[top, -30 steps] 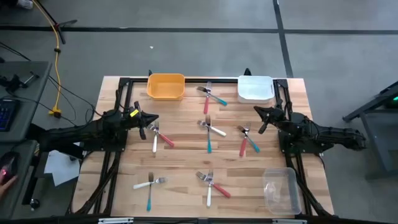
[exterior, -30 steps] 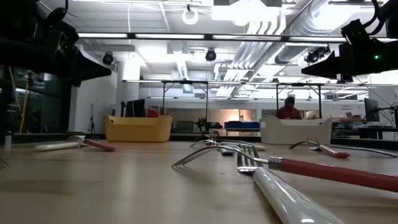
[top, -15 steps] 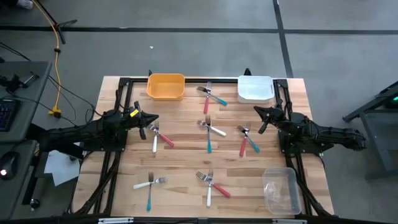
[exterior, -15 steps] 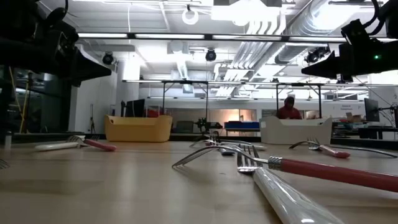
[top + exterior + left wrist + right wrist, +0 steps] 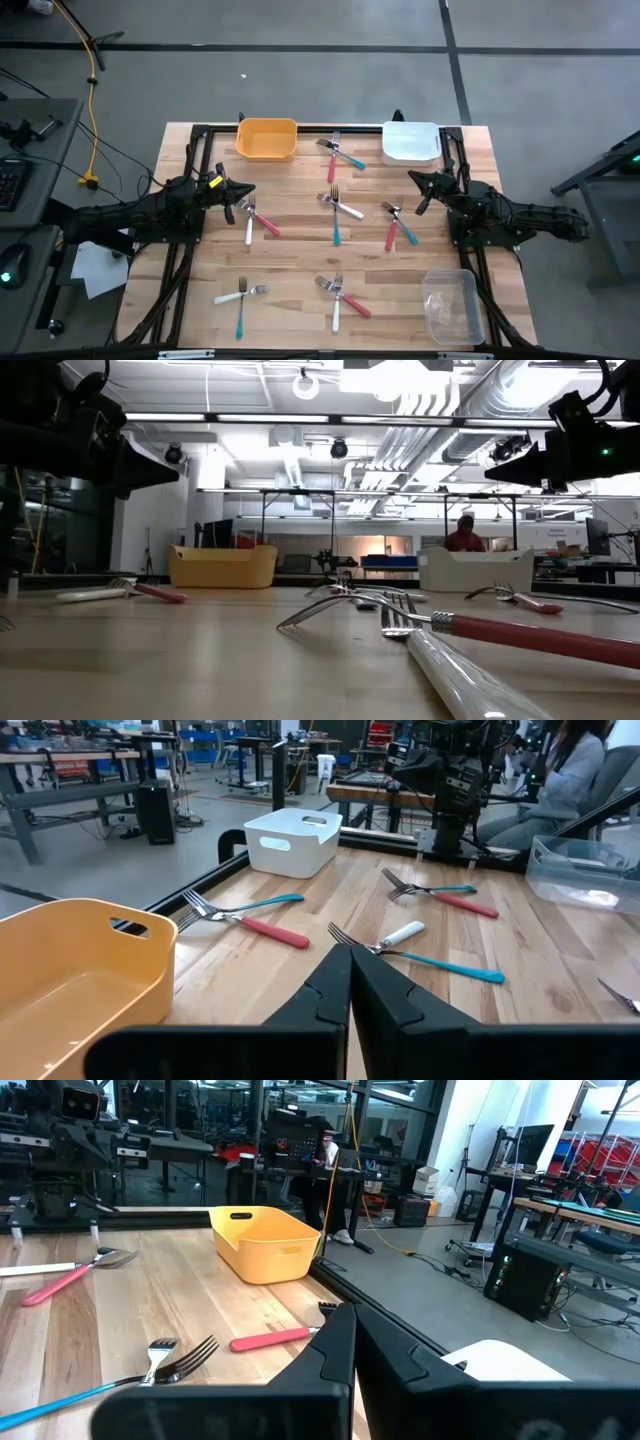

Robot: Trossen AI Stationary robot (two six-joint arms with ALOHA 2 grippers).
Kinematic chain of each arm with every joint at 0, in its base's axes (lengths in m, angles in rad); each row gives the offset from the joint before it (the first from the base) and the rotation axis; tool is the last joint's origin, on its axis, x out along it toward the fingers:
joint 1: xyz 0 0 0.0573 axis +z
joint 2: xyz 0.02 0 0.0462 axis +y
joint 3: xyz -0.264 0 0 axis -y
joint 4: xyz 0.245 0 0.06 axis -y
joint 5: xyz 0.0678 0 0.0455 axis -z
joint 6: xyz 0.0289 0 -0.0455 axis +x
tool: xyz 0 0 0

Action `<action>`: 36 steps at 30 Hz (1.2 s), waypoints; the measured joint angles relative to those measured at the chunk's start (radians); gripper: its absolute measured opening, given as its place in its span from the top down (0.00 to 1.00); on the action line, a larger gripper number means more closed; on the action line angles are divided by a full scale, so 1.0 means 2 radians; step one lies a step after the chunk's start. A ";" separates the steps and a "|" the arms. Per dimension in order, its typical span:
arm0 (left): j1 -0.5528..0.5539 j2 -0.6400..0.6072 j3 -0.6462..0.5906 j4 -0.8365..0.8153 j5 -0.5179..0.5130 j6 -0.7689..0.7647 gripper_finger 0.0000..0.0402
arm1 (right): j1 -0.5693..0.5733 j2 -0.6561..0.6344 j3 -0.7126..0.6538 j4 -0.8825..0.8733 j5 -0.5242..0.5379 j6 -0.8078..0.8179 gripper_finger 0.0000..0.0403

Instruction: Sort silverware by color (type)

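Note:
Several small forks with silver heads lie in crossed pairs on the wooden table: red and teal (image 5: 340,153), white and teal (image 5: 338,207), red and teal (image 5: 397,225), white and red (image 5: 256,216), white and teal (image 5: 241,298), white and red (image 5: 339,295). My left gripper (image 5: 242,192) is shut and empty, hovering above the table just beyond the white and red pair at the left. My right gripper (image 5: 414,181) is shut and empty, hovering near the white bin (image 5: 411,143). Both sets of shut fingers also show in the wrist views (image 5: 350,956) (image 5: 346,1312).
A yellow bin (image 5: 266,139) stands at the far edge left of centre, the white bin at the far right, and a clear plastic bin (image 5: 452,305) at the near right. Black frame rails run along the table's sides. A person sits beyond the table (image 5: 572,760).

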State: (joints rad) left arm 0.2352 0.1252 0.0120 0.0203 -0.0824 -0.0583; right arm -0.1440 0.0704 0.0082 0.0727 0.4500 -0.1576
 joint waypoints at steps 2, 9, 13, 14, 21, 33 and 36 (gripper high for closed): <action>0.000 0.000 0.000 0.000 0.000 0.000 1.00 | 0.000 0.000 0.000 0.000 0.000 0.000 1.00; 0.000 0.000 0.000 0.000 0.000 0.000 1.00 | 0.000 0.000 0.000 0.000 0.000 0.000 1.00; 0.000 0.000 0.000 0.000 0.000 0.000 1.00 | 0.000 0.000 0.000 0.000 0.000 0.000 1.00; 0.000 0.000 0.000 0.000 0.000 0.000 1.00 | 0.000 0.000 0.000 0.000 0.000 0.000 1.00; 0.000 0.000 0.000 0.000 0.000 0.000 1.00 | 0.000 0.000 0.000 0.000 0.000 0.000 1.00; 0.000 0.000 0.000 0.000 0.000 0.000 1.00 | 0.000 0.000 0.000 0.000 -0.012 0.046 1.00; 0.000 0.000 0.000 0.000 0.000 0.000 1.00 | 0.000 0.000 0.000 0.003 -0.044 0.126 1.00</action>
State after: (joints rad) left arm 0.2352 0.1251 0.0120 0.0200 -0.0825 -0.0581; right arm -0.1436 0.0708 0.0082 0.0791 0.3618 0.0946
